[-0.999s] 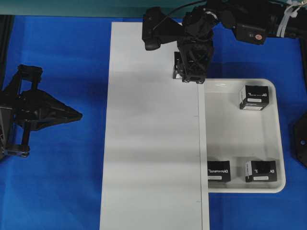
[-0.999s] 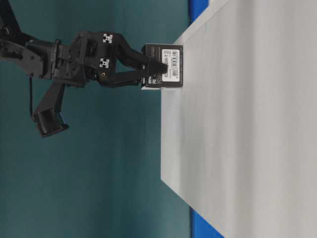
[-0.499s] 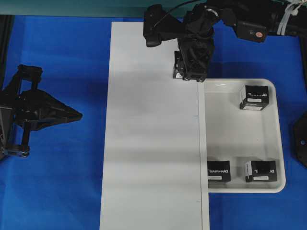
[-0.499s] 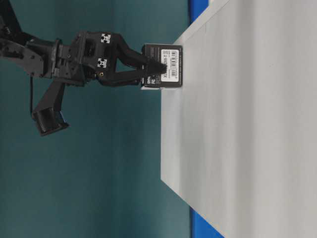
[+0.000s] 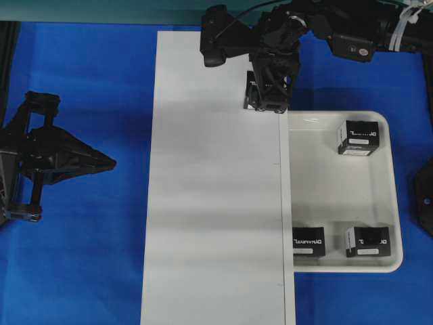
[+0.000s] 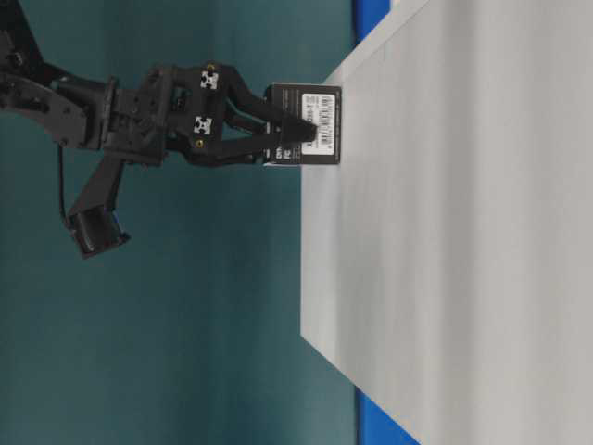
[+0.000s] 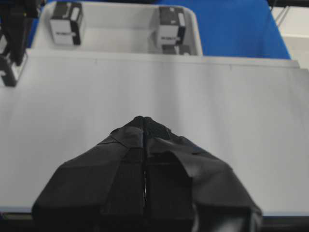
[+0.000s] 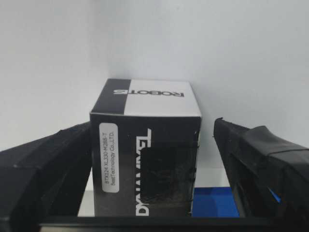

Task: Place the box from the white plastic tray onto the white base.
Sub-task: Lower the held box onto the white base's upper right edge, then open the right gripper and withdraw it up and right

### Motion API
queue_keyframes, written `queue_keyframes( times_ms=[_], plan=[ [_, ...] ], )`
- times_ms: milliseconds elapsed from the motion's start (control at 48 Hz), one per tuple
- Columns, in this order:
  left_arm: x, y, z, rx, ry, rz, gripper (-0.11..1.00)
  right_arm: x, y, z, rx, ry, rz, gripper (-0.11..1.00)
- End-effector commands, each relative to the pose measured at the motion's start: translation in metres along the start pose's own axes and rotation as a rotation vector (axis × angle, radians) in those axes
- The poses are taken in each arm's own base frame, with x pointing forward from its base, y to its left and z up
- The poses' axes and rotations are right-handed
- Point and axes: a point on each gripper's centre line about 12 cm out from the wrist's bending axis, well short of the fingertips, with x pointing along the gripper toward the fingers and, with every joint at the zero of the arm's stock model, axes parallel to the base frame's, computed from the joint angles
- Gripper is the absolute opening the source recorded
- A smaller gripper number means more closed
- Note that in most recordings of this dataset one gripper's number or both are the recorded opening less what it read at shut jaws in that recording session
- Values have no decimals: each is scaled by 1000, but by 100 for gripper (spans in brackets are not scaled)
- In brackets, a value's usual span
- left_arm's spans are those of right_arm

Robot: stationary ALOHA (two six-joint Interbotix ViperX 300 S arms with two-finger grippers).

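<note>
Overhead view: small black rectangular carton with white lettering sits on the long flat matte white board, near its 1 o'clock corner, just off the corner of the glossy rounded-corner white plastic tray. Right pincer stands directly over the carton, pointing down. Three like cartons remain in the tray: one at 12 o'clock, two at 6 o'clock. Left pincer is parked well apart at 9 o'clock over the blue table.

Table-level view: carton rests flush on the board by its edge; right pincer fingers flank it.

Left wrist view: left pincer clenched on nothing, tips meeting; tray beyond the board.

Right wrist view: carton stands between the spread fingers, a clear gap on the 3 o'clock side; the other side is too dark to judge. Right pincer released.

Judgement: carton lies straight ahead of the right pincer, between the fingers; withdrawal should run straight back along the fingers, or it may topple. Right arm far nearer.
</note>
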Motion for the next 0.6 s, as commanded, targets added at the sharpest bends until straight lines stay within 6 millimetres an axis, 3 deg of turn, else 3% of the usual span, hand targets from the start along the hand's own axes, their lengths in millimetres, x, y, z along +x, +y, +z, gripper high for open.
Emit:
queue_keyframes(
  times_ms=[0,354,583],
  plan=[
    [-1,0,9,5,-26,-1,-7,-1,2,5,-5,-11,-6,97],
    [-1,0,8,3,-25,-1,-7,-6,4,4,1,-15,1,97],
    [-1,-1,8,-3,-24,-3,-7,-44,11,5,12,-107,2,97]
  ],
)
